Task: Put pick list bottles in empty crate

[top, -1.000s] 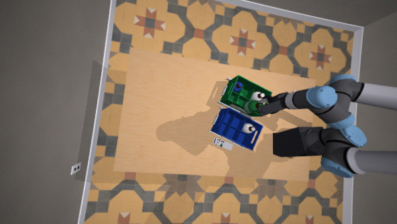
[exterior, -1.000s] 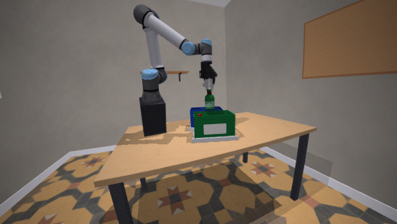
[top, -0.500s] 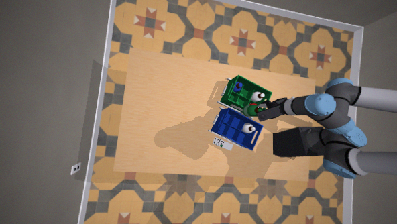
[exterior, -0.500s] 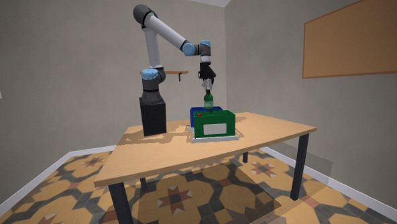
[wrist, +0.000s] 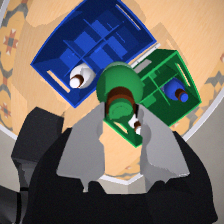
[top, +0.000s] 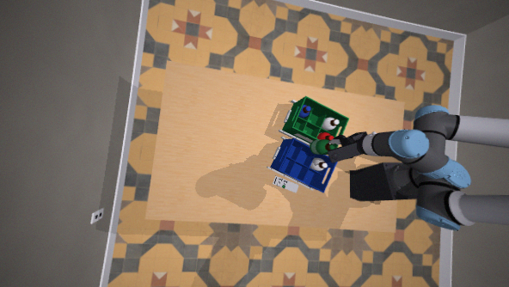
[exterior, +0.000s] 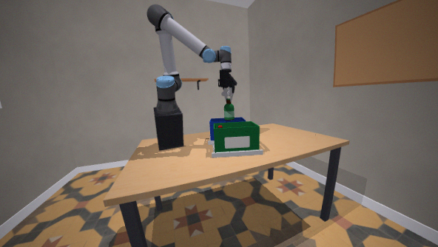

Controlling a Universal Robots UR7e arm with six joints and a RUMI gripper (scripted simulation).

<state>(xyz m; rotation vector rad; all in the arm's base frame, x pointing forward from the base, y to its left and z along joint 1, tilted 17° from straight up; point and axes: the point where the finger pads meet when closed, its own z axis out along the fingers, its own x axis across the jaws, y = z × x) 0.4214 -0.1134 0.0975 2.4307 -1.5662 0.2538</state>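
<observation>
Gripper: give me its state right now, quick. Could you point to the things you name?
Gripper [top: 334, 147] [exterior: 228, 98] [wrist: 120, 104]: closed on the neck of the green bottle [top: 320, 147] [exterior: 229, 112] [wrist: 119, 82], holding it upright above the crates.

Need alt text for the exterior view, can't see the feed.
The gripper holds a green bottle upright by its neck above the crates. The green crate stands in front of the blue crate on a wooden table.

Walls: plain grey, white baseboard. Floor: patterned ochre, grey and rust tile. Table: pale wood top, dark legs. Orange-brown board: wall-mounted. Shadows: cast across tabletop.
</observation>
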